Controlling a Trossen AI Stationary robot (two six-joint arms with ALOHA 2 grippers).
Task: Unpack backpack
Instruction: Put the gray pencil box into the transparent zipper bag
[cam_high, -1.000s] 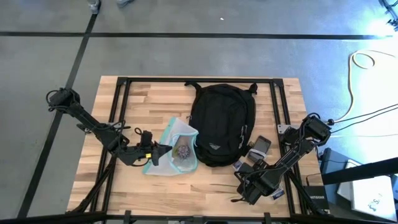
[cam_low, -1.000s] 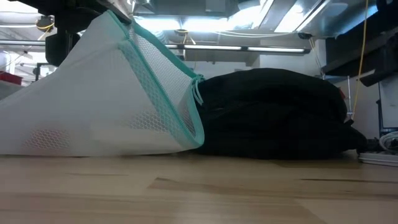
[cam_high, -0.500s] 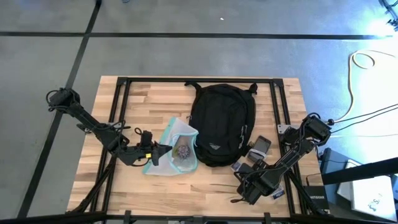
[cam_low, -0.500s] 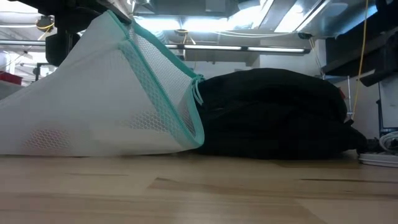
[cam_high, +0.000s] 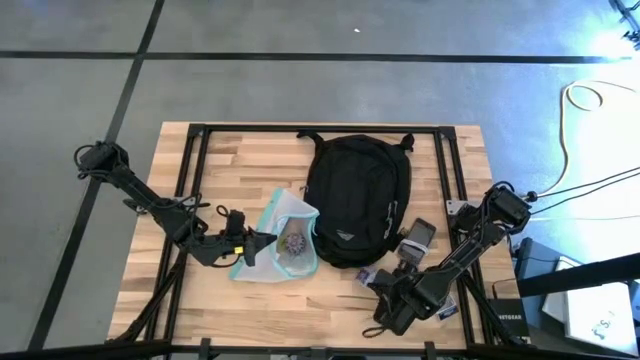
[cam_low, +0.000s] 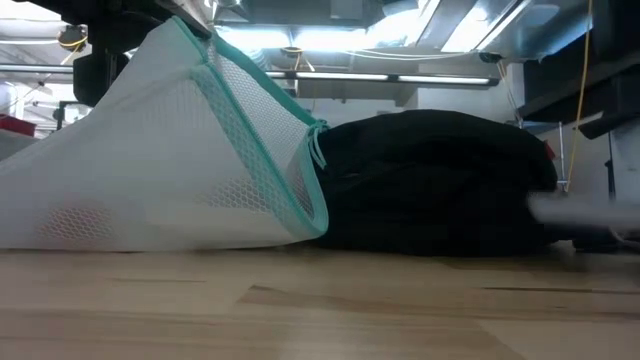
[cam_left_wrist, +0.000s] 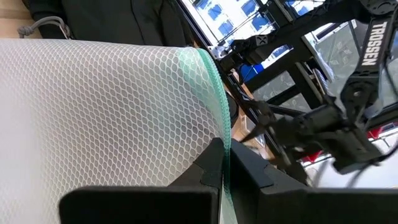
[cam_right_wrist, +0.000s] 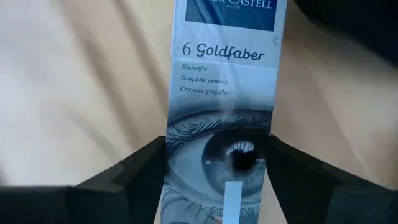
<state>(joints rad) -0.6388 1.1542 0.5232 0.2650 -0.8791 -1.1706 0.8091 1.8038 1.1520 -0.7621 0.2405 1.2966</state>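
Observation:
The black backpack lies flat at the table's middle. Against its left side lies a clear mesh pouch with a teal edge and a dark item inside; its bottom rests on the table. My left gripper is shut on the pouch's edge. Near the backpack's near right corner, my right gripper is shut on a long pencil box printed with an eye. The box shows as a pale blur in the low view. My left gripper pinches the pouch's teal edge between its two fingers, coming nearly level from the table's left. That edge is held up and the mesh below it is drawn taut, while the pouch's bottom stays on the table. My right gripper pinches the pencil box by its two long edges, one finger on each side. The fingers point steeply down and lie across the box, near its eye-printed end. The box lies flat between them, off the table.
A phone-like dark slab and small loose items lie right of the backpack, by my right arm. Black frame rails run along the table's edges. Bare wood lies along the near side.
My right gripper has gone left and a little toward the table's near edge, rising and tipping, with the pencil box coming along, lifted off the table. The backpack and the pouch have stayed put.

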